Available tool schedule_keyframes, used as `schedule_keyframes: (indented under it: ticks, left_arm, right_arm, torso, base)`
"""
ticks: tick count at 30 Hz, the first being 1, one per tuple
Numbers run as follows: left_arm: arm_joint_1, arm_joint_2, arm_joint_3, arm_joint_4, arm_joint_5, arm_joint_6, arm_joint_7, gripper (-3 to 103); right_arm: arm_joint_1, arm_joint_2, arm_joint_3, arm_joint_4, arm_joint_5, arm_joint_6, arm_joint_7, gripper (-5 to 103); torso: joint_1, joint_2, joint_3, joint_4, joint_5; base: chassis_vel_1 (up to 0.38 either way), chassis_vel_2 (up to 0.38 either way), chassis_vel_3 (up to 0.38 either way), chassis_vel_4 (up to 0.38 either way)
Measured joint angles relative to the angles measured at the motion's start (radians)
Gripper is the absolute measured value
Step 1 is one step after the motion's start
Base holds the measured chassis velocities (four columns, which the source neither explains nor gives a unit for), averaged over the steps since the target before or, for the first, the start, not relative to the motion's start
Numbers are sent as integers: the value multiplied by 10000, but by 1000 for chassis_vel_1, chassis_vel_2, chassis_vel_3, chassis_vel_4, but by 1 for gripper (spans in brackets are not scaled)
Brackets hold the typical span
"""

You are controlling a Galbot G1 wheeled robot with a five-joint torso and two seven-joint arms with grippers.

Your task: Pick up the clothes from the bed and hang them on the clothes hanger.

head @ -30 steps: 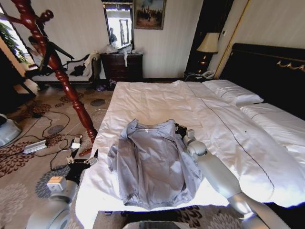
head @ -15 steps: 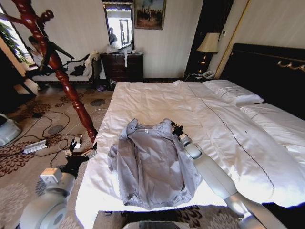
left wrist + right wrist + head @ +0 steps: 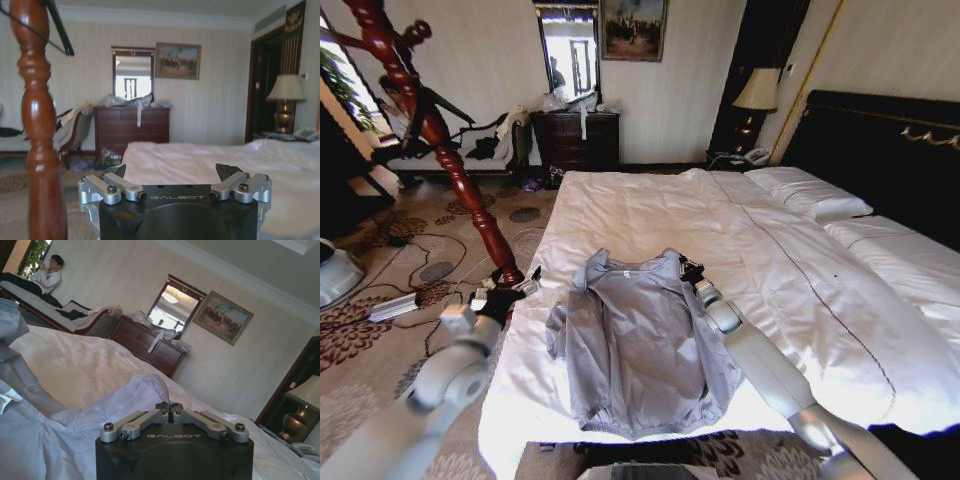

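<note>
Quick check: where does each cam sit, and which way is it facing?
Head: high, looking down at the bed and jacket; both arms show.
Left wrist: behind the open left gripper, facing the dresser, coat stand beside.
Right wrist: behind the right gripper, shut on the jacket's shoulder.
Shared: the dresser.

clothes (image 3: 638, 340) flat on the bed (image 3: 650, 215) near its foot, coat stand (image 3: 440, 140) left of the bed, pillows (image 3: 810, 195) at right
</note>
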Motion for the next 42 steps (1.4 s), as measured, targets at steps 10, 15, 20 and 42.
schedule_keyframes:
  ticks: [10, 15, 20, 42]
  left_arm:
    - [-4376, 1070, 1668, 1245, -2446, 355, -411, 100]
    - [-6590, 1318, 2849, 2116, -3392, 481, -368, 100]
    - [-7787, 2298, 2814, 2794, -4621, 725, -85, 100]
    - [-16799, 887, 8458, 7882, -6784, 3140, -232, 100]
  right_arm:
    - [-23, -38, 103, 86, 126, -101, 48, 0]
    - [40, -99, 51, 151, 289, -206, 101, 0]
    - [474, 192, -438, 3, 353, -227, 120, 0]
    - [266, -120, -213, 291, 459, -170, 148, 0]
  torso:
    - [1, -1, 1, 5, 3]
    - [1, -1, 0, -2, 0]
    - [4, -1, 1, 10, 2]
    - [0, 0, -1, 5, 8]
  base:
    - [0, 0, 0, 0]
    - [0, 0, 0, 0]
    - [0, 0, 0, 0]
    - [0, 0, 0, 0]
